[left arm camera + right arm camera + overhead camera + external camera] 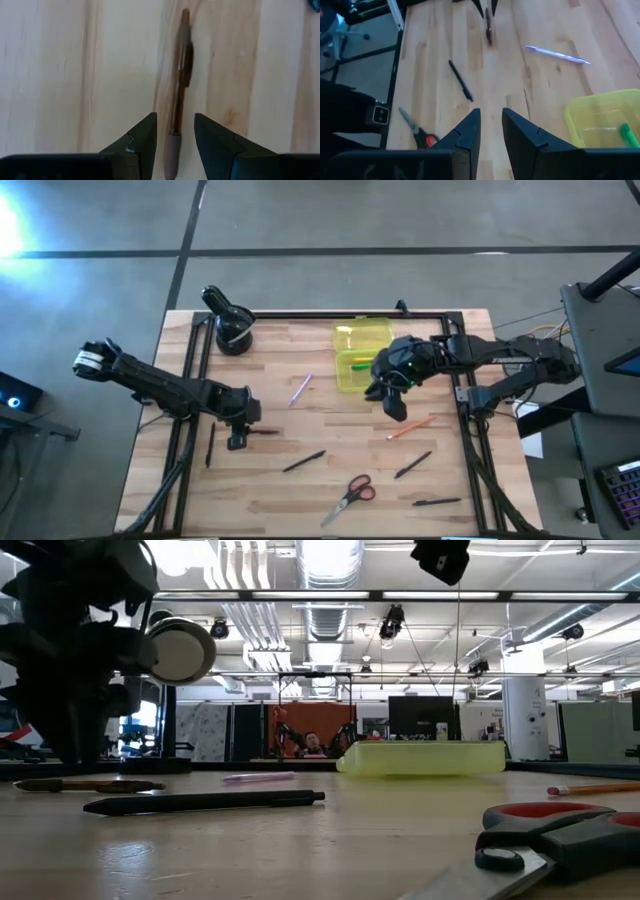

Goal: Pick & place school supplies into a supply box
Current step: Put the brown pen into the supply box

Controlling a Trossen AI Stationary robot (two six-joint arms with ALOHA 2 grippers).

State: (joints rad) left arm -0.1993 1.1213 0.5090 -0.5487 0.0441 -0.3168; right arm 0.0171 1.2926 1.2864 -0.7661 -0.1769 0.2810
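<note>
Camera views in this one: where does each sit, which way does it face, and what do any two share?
High view: overhead, facing straight down; both arms, left tool, right tool, supply box.
Low view: table height, looking across into the room; dark arm parts at left, scissors near.
Left wrist view: facing down at a dark pen between its open fingers.
Right wrist view: facing across the table past its barely open fingers.
Shared: the right wrist and high views both show the box and a purple pen.

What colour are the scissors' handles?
Red, clearest in the low view: scissors.
</note>
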